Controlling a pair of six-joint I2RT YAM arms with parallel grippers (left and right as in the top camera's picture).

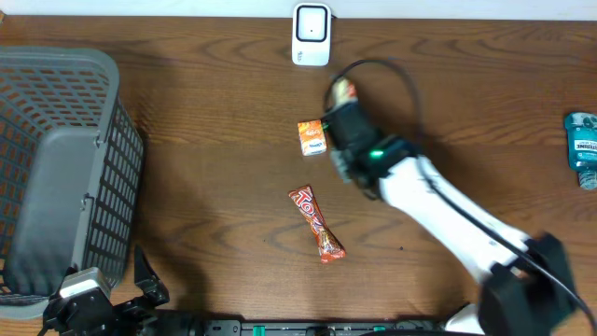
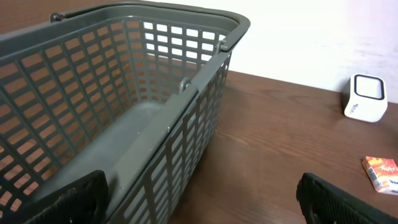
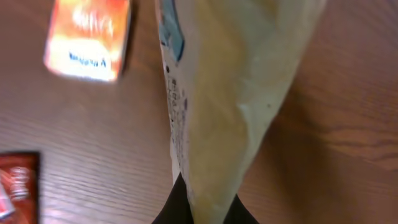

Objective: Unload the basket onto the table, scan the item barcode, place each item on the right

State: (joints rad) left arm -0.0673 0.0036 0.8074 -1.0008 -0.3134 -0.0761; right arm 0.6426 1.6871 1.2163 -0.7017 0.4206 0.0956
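our right gripper (image 3: 198, 208) is clenched on the narrow end of a pale cream packet (image 3: 242, 81). the packet rises out of the jaws and fills most of the wrist view, with fine print running down its seam. we cannot make out a barcode on it. ahead of the packet's far end, and apart from it, a white scanner (image 1: 311, 35) stands near the table's back edge. just to one side of these jaws an orange box (image 1: 312, 137) lies flat, and a red wrapper (image 1: 317, 224) lies further back along the arm.

our left gripper (image 2: 199, 186) is released, its jaws wide with nothing between them. a grey basket (image 2: 186, 106) stands just ahead of it.

the table (image 1: 205, 140) is dark brown wood with visible grain. a white wall (image 2: 311, 31) runs behind it. a blue bottle (image 1: 583, 149) lies at the table's edge, well apart from both jaws.
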